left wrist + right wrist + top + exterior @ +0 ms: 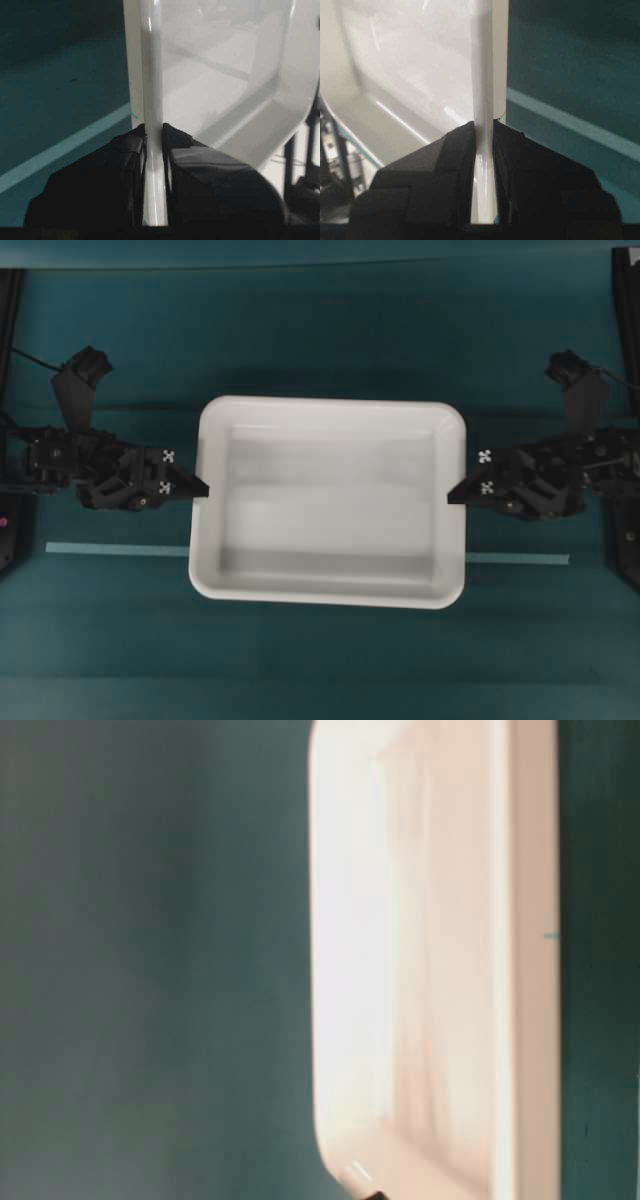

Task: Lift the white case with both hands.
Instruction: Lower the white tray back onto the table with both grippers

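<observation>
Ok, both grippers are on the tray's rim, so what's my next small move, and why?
Probably raise both arms together, slowly and evenly. The left gripper and right gripper are each shut on opposite short rims of the white tray, so an uneven lift would likely tilt it.

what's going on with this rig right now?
Two arms are holding the white case by its short sides. The left gripper is clamped on the left rim, the right gripper on the right rim; both wrist views show the rim pinched between the fingers. The case looks level in the overhead view, above the teal table and across a light tape strip. How far it is lifted is hard to tell.
</observation>
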Robot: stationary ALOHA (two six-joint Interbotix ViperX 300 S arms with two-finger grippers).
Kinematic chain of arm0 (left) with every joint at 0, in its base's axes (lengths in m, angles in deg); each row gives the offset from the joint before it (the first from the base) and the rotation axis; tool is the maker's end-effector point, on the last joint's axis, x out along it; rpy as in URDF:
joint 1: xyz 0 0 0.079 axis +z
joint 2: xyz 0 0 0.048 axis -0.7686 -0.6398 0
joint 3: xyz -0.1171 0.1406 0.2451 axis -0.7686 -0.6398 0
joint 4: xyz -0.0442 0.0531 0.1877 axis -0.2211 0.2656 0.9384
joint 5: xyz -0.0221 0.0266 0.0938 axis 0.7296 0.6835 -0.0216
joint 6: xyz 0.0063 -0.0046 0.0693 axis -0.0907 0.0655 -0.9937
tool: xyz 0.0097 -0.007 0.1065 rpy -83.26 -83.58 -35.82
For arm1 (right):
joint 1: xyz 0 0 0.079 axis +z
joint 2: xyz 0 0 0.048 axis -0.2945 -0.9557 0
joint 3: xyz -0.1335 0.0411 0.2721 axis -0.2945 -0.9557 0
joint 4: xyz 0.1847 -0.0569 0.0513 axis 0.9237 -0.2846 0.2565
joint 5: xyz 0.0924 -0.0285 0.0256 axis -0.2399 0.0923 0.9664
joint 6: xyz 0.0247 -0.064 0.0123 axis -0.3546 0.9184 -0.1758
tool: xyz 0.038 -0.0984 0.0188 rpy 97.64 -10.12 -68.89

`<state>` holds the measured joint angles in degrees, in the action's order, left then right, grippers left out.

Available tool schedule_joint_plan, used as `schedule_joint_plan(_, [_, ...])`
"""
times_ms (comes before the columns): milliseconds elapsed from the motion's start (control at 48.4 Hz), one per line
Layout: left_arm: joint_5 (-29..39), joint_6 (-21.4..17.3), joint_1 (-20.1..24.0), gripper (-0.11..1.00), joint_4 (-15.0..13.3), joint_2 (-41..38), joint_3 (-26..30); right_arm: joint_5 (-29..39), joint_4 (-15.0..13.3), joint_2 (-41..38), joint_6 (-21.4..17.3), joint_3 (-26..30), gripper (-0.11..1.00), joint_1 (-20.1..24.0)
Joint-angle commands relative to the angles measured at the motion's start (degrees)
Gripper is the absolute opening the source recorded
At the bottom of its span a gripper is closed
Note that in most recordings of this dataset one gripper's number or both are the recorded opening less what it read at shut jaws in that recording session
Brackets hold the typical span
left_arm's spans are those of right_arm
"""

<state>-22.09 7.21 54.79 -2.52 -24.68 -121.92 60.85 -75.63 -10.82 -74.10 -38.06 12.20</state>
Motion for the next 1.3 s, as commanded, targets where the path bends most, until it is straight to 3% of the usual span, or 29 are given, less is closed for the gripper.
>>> schedule_joint_plan(0, [0.3,-0.1,0.3,0.06,0.2,-2.1,-0.7,-0.7,-0.2,-3.2,0.7,-0.6,0.12,0.2])
schedule_joint_plan(516, [-1.0,0.0,0.2,0.06,0.2,-9.1,-3.4,-3.6,-0.2,-12.0,2.5,-0.6,0.12,0.2])
schedule_joint_plan(868, [-2.0,0.0,0.3,0.06,0.2,-15.2,-2.4,-4.8,-0.2,-17.6,2.5,0.3,0.12,0.2])
schedule_joint_plan(1281, [-1.9,0.1,0.8,0.06,0.2,-16.4,-2.0,-2.5,0.1,-18.5,2.5,0.7,0.11,-0.1])
